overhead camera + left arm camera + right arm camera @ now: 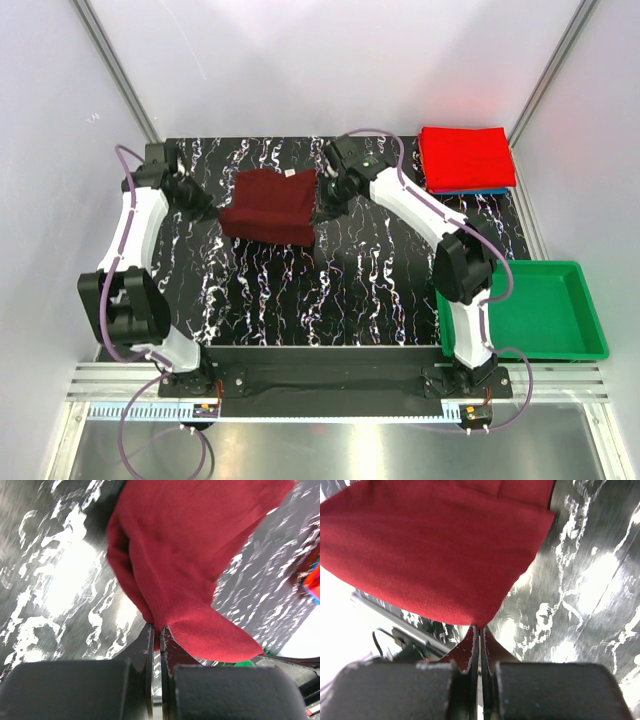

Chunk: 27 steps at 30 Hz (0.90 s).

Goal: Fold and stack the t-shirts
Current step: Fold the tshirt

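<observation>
My left gripper (156,631) and right gripper (479,629) pinch opposite edges of the maroon t-shirt (268,208), soft, light cloth probably best held by its corners.

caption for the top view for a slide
Left gripper and right gripper pinch the maroon shirt; red shirt lies far right.

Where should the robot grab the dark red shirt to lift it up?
Grab the dark red shirt by its two side edges, one gripper from each side. It is soft and wide, so one pinch would probably let it sag. The left gripper and right gripper pinch it that way.
</observation>
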Tool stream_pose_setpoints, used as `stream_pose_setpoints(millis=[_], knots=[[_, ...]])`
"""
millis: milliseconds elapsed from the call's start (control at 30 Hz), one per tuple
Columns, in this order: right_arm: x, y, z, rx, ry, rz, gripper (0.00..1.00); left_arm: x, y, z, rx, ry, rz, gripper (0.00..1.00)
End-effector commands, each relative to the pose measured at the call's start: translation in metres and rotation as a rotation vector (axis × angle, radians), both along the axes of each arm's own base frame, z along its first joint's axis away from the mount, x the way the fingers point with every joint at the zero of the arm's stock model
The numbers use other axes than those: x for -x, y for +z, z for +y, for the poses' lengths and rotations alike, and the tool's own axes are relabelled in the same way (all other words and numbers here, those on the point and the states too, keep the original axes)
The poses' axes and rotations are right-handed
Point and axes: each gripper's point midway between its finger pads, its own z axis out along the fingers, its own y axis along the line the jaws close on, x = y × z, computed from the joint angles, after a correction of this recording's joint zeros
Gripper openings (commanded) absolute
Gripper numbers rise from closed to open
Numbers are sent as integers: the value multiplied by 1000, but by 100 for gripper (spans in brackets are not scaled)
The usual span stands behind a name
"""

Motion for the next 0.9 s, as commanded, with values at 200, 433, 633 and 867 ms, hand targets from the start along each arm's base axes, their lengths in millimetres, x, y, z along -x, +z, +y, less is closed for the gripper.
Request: stream_pose_setpoints(millis=[200, 433, 633, 867], knots=[[-83, 31, -9, -62, -91, -102, 0, -88, 40, 5, 53, 1, -201, 0], [-139, 44, 2, -187, -101, -218, 0, -144, 49, 0, 142, -9, -351, 0], [-170, 32, 10, -256, -129, -257, 0, -183, 40, -2, 208, -26, -411, 0], [-200, 29, 22, -332, -126, -342, 0, -232, 34, 0, 255, -56, -511, 0]])
